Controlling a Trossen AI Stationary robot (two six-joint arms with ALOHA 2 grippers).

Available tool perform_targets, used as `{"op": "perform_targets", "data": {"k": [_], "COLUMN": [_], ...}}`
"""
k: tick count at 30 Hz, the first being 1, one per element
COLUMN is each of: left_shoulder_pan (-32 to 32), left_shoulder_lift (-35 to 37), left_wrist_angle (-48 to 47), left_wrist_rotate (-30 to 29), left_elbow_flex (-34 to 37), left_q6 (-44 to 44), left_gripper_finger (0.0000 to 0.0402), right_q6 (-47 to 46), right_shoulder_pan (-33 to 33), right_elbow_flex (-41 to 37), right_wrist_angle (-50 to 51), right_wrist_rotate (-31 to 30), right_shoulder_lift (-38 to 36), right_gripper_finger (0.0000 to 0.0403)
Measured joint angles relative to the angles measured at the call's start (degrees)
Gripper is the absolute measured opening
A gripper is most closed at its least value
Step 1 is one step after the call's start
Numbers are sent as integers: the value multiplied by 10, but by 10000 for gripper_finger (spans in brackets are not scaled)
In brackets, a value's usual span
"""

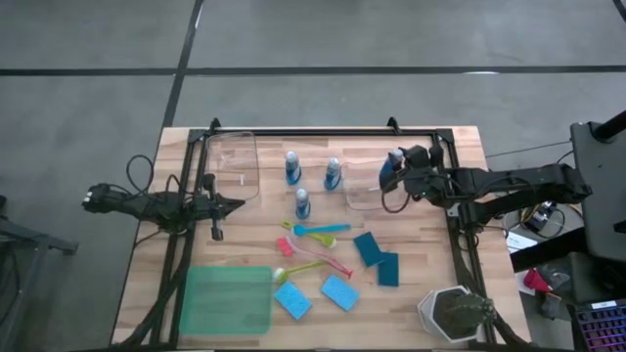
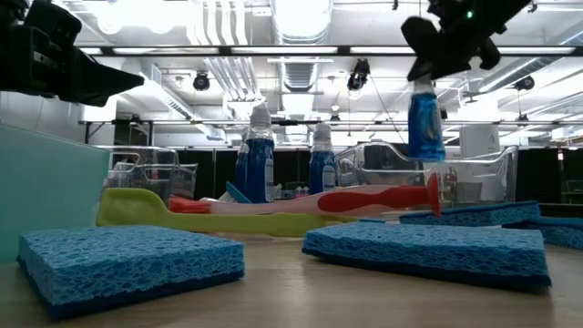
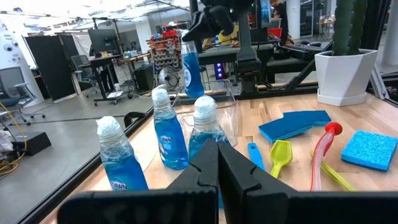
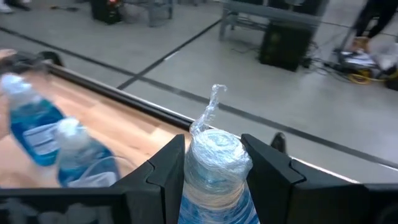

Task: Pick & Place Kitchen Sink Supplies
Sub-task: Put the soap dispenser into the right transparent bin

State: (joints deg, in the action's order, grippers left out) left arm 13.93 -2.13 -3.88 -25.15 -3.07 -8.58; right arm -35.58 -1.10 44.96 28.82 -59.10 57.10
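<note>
Transport step: the right gripper (image 4: pixel 214 165), clamped on a blue bottle (image 2: pixel 425 123), held it aloft over the right clear bin (image 1: pixel 364 186), release judged next; left gripper (image 1: pixel 238 204) was shut, idle.

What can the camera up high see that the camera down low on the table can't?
Only the high view shows the plant pot. Only the low view shows the ceiling lights and the room behind. Both show the right gripper holding a blue bottle in the air, three bottles standing, and the sponges.
</note>
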Motion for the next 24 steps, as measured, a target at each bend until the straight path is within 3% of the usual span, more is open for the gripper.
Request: {"op": "perform_targets", "data": {"k": [5, 24], "left_shoulder_pan": [0, 0], "left_shoulder_lift": [0, 0], "left_wrist_angle": [0, 0], "left_wrist_rotate": [0, 0], "left_elbow_flex": [0, 0], "left_q6": [0, 0], "left_gripper_finger": [0, 0], "right_q6": [-53, -206], "right_shoulder_pan": [0, 0], "right_elbow_flex": [-37, -154], "right_wrist_angle": [2, -6], "right_wrist_rotate": [-42, -80], "right_shoulder_lift": [0, 0], "right_gripper_finger": [141, 141]}}
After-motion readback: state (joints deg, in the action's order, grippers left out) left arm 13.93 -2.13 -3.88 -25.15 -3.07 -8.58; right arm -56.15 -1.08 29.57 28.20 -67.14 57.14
